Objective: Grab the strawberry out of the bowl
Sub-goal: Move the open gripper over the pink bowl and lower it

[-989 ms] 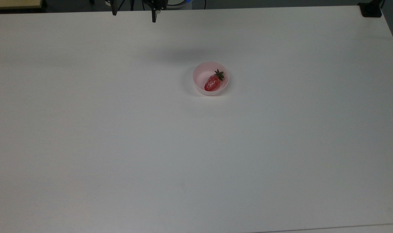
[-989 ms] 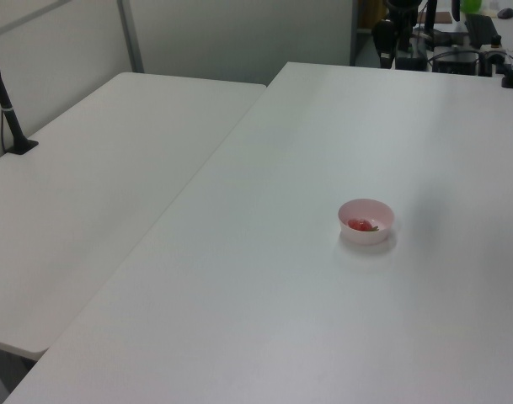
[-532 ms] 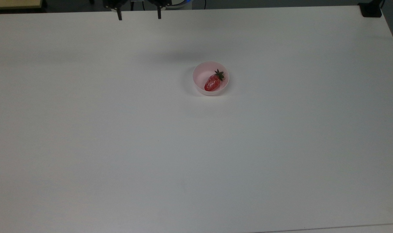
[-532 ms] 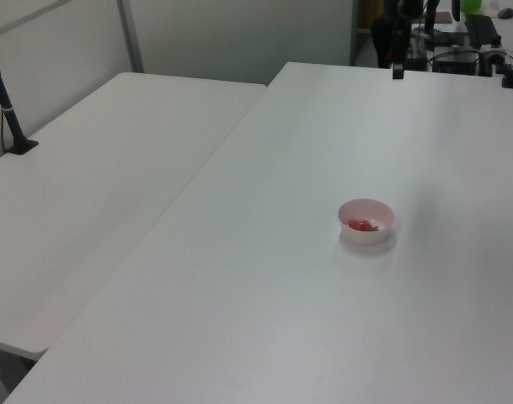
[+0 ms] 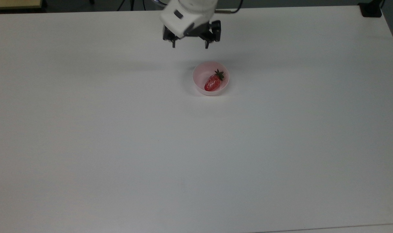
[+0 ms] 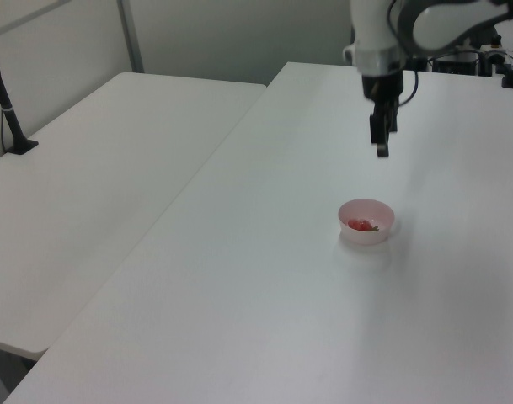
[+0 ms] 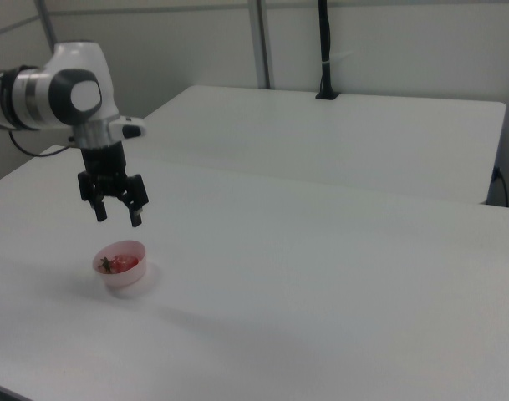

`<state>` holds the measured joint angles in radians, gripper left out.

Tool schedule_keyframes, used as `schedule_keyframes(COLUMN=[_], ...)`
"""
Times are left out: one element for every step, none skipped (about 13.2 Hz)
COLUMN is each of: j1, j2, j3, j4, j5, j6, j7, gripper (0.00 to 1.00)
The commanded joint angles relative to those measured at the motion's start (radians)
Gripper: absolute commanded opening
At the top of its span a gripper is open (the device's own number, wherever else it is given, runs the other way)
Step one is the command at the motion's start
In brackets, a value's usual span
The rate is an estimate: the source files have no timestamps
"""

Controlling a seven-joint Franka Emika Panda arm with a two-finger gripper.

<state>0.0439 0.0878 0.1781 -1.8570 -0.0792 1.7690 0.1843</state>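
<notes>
**Gripper spread above bowl, strawberry not yet grasped**

The strawberry (image 5: pixel 212 83) is seen lying inside the pink bowl (image 5: pixel 200 74), red body tilted, green cap toward the top view's upper right. The bowl is placed on the white table (image 5: pixel 118 145), a little above centre in the top view. The gripper (image 5: pixel 190 45) is held in the air, fingers spread wide apart, nothing between them. In the top view it is found just above the bowl's far rim and slightly to the top view's left of the strawberry. In the right view the gripper (image 7: pixel 119 215) is hung above the bowl (image 7: pixel 125 277), clear of the rim, with the strawberry (image 7: pixel 122 264) below and not touched. In the left view the gripper (image 6: pixel 381 143) is seen well above the bowl (image 6: pixel 367 229), fingers pointing down; the strawberry (image 6: pixel 361 225) is seen as a red patch inside.
</notes>
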Motion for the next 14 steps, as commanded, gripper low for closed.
schedule_keyframes(j1=[0.03,0.034,0.042,0.057,0.06,0.06,0.062,0.06,0.06,0.057,0.051,0.05,0.05,0.05], j2=[0.093,0.104,0.113,0.133,0.151,0.168,0.179,0.184,0.188,0.203,0.207,0.216,0.225,0.233], j3=[0.029,0.032,0.035,0.038,0.038,0.038,0.038,0.038,0.038,0.038,0.038,0.038,0.038,0.038], j4=[0.001,-0.02,-0.052,-0.063,-0.064,-0.062,-0.062,-0.064,-0.065,-0.064,-0.064,-0.064,-0.064,-0.065], j5=[-0.001,-0.001,-0.002,-0.01,-0.025,-0.034,-0.034,-0.034,-0.034,-0.033,-0.033,-0.033,-0.033,-0.033], j6=[0.055,0.104,0.185,0.219,0.236,0.25,0.26,0.262,0.264,0.264,0.265,0.267,0.283,0.311], j7=[0.168,0.225,0.315,0.369,0.404,0.425,0.429,0.432,0.435,0.439,0.446,0.446,0.452,0.469], gripper=[1.0,1.0,1.0,1.0,1.0,1.0,1.0,1.0,1.0,1.0,1.0,1.0,1.0,0.99])
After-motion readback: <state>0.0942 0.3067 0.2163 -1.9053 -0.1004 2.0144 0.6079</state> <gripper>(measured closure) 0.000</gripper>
